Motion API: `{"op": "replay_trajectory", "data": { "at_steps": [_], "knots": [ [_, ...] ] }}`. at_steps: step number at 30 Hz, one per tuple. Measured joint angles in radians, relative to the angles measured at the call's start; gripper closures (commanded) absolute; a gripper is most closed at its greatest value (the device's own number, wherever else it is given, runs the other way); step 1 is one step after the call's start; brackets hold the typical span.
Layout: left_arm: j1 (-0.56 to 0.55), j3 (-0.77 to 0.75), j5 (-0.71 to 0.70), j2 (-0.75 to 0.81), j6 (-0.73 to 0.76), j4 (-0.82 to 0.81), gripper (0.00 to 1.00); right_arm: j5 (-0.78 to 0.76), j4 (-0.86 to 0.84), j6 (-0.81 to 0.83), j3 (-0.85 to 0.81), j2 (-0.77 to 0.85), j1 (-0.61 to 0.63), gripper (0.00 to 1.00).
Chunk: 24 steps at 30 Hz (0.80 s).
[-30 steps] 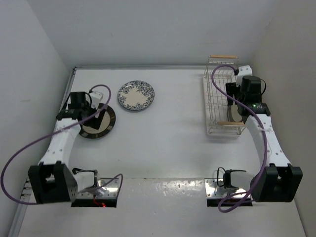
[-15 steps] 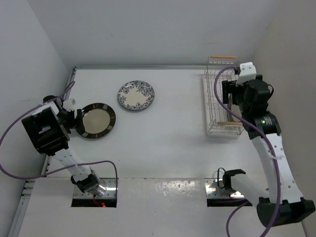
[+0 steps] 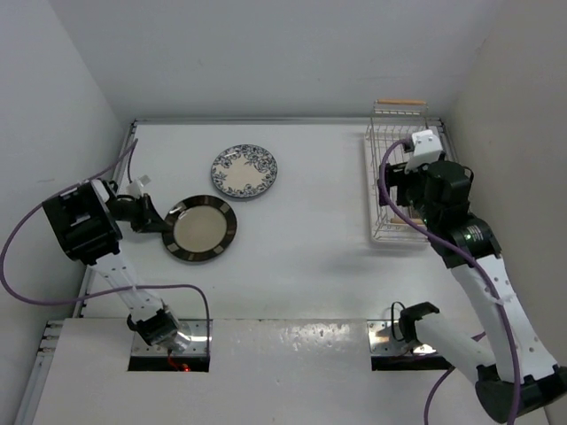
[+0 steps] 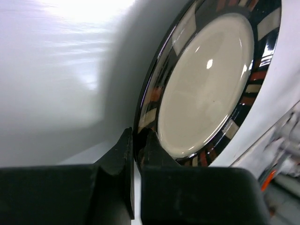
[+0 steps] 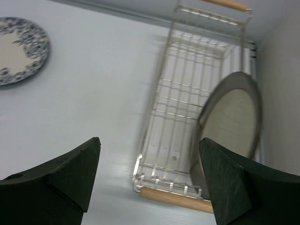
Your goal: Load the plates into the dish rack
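We show the left jaws closed on the left rim of a dark-rimmed plate near the left edge of the desk, its disc extending rightward toward the dish rack in the far right corner, where the right jaws hang open.

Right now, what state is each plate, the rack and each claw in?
Dark-rimmed plate: gripped at its rim.
Left claw: shut on that plate's rim.
Blue floral plate: lying flat on the table, nothing touching it.
Dish rack: holds one plate.
Racked plate: standing on edge.
Right claw: open, empty.
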State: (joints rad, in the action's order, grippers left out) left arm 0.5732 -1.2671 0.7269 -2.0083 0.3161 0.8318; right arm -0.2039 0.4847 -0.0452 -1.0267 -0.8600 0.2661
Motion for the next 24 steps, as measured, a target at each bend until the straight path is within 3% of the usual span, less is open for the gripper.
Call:
{"op": "replay_trajectory", "data": {
  "at_steps": [6,11,17,21,24],
  "knots": [
    [-0.138,0.048,-0.016,0.122,0.198,0.096,1.0,0.15,-0.031,-0.093,0.026,-0.114,0.157,0.17],
    [-0.363,0.061,-0.019,0.372,0.36,0.167,1.0,0.285,-0.154,-0.178,0.072,-0.33,0.337,0.17],
    [-0.593,0.066,-0.008,0.601,0.428,0.189,1.0,0.406,-0.342,-0.28,0.081,-0.589,0.443,0.17],
    [-0.668,0.068,-0.009,0.663,0.437,0.202,1.0,0.471,-0.493,-0.377,0.082,-0.712,0.462,0.23],
    [-0.689,0.069,-0.006,0.687,0.437,0.212,1.0,0.505,-0.598,-0.445,0.082,-0.773,0.478,0.33]
  ]
}}
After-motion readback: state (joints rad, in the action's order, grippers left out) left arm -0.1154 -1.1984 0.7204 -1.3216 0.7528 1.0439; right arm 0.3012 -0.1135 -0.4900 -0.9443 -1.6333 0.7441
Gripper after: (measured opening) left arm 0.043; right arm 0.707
